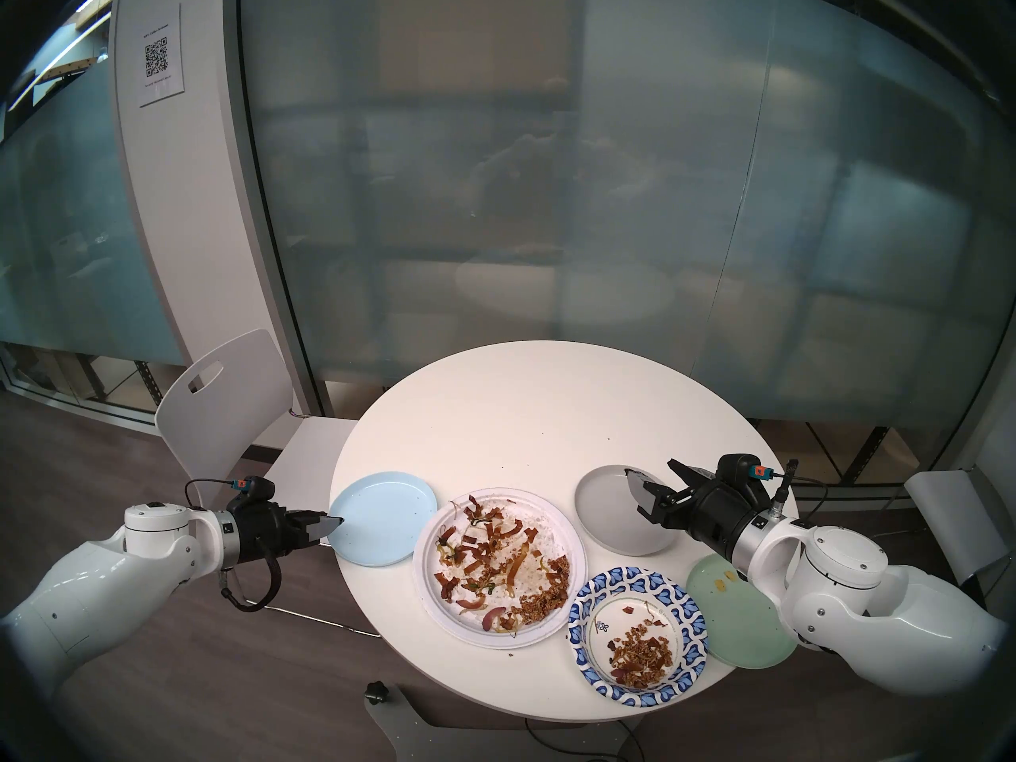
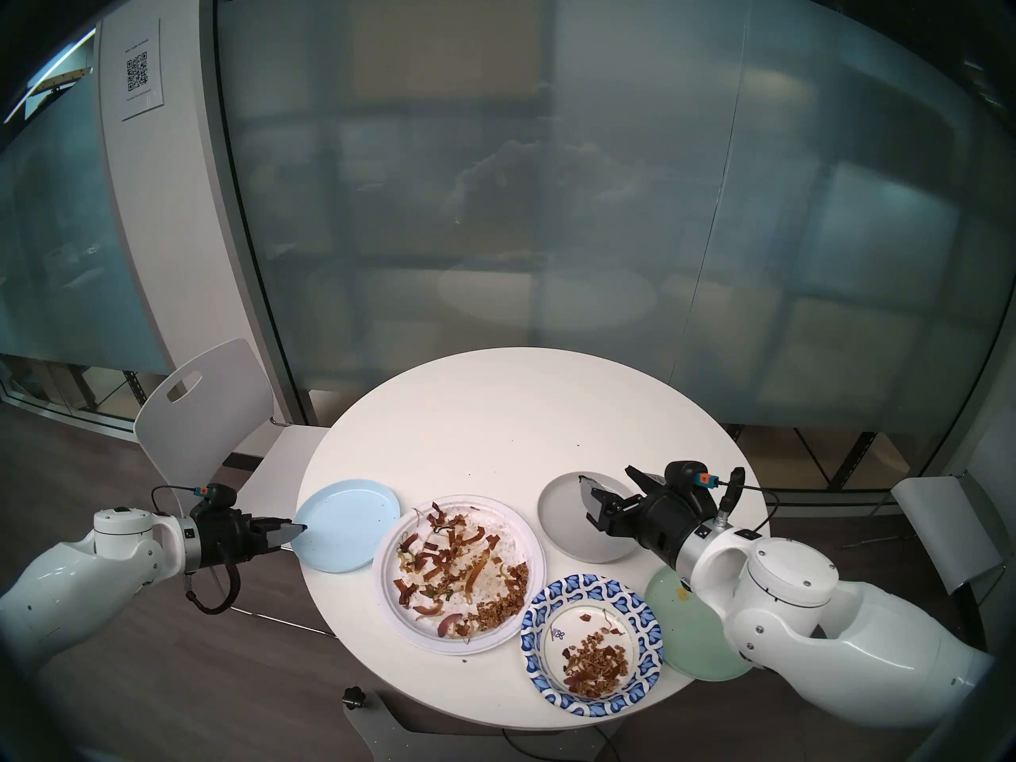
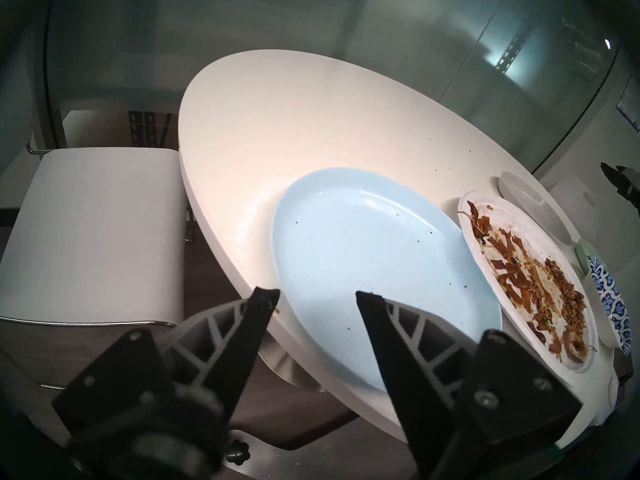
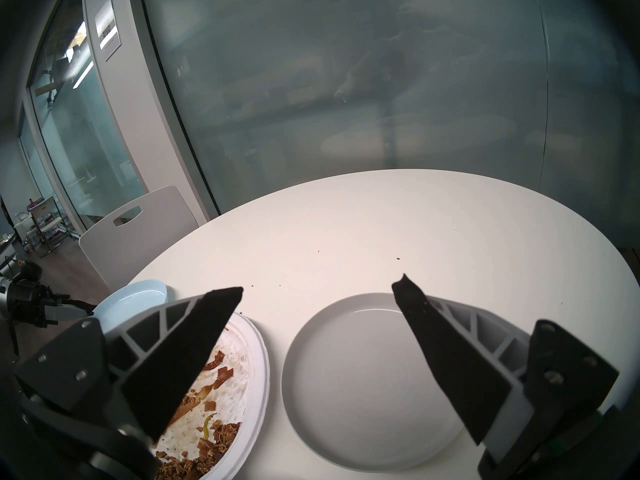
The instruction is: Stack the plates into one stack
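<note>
— Pale-blue round plastic plate (image 1: 383, 518) lies at the worktop's (image 1: 539, 403) left edge; nothing is stacked?
— Nothing. Left pincer (image 3: 317, 295) gapes around its rim, right pincer (image 4: 318, 288) open, empty.

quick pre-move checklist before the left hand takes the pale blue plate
1. Left hand open around the near rim of the round pale-blue plate: ok, one finger over the plate, one outside the round white table.
2. Rim gripped: not ok, gap shows.
3. Pale-blue plate bare of scraps: ok, only specks.
4. Large white paper plate ready as base: not ok, food scraps cover it.
5. Right hand clear: ok, open above the grey round plate.
6. Finger under the rim: cannot tell.
</note>
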`<state>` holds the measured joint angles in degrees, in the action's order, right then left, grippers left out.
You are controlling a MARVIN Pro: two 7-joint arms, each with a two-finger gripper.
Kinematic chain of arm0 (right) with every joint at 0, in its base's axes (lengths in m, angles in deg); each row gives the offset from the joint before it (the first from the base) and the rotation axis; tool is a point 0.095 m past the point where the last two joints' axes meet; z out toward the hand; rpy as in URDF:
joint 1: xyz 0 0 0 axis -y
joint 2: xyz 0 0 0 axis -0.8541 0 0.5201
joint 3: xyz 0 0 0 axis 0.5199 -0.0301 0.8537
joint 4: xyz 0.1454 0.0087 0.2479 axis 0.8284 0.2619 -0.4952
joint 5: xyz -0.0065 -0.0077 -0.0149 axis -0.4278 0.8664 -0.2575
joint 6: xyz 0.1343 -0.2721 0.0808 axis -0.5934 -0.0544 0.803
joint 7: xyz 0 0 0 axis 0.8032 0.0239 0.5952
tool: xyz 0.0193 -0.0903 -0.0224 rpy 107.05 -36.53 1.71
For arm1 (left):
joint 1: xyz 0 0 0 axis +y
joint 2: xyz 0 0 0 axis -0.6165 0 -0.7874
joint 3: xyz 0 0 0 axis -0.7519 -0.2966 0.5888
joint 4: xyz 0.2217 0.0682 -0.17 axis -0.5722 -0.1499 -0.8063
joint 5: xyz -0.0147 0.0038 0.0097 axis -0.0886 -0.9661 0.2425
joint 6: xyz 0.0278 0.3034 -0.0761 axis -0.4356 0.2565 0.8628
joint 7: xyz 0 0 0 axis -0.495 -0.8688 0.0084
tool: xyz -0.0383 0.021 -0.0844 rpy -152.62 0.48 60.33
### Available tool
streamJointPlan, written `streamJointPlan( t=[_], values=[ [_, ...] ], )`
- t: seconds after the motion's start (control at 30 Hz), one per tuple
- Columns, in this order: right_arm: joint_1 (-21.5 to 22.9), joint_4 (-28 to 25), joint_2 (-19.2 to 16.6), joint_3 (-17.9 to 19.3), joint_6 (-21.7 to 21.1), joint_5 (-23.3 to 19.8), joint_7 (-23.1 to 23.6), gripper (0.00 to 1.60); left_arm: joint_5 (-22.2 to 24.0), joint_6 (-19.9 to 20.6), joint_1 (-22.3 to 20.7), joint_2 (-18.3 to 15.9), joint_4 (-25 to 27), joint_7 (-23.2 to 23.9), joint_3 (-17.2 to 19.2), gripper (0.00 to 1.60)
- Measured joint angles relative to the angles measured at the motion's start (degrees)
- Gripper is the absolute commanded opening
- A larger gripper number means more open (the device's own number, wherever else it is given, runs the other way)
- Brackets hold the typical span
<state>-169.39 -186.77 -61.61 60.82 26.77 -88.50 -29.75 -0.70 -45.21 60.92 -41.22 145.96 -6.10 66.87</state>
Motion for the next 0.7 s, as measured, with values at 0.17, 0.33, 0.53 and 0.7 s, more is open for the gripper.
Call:
streamJointPlan(
  t=[0.17,0.33,0.53,0.7],
  values=[
    [0.0,0.0,0.0,0.0,0.0,0.0,0.0,1.60,-1.4,-0.7,-0.1,0.6,-0.2,-0.7,-0.7,0.99],
    [0.0,0.0,0.0,0.0,0.0,0.0,0.0,1.60,-1.7,-0.8,-0.1,1.1,-0.1,-0.9,-0.8,0.77],
    [0.0,0.0,0.0,0.0,0.0,0.0,0.0,1.60,-1.6,-0.8,-0.1,1.4,0.0,-0.6,-0.8,0.61],
    [0.0,0.0,0.0,0.0,0.0,0.0,0.0,1.60,-1.6,-0.7,-0.3,1.7,0.0,-0.5,-0.9,0.43]
  ],
)
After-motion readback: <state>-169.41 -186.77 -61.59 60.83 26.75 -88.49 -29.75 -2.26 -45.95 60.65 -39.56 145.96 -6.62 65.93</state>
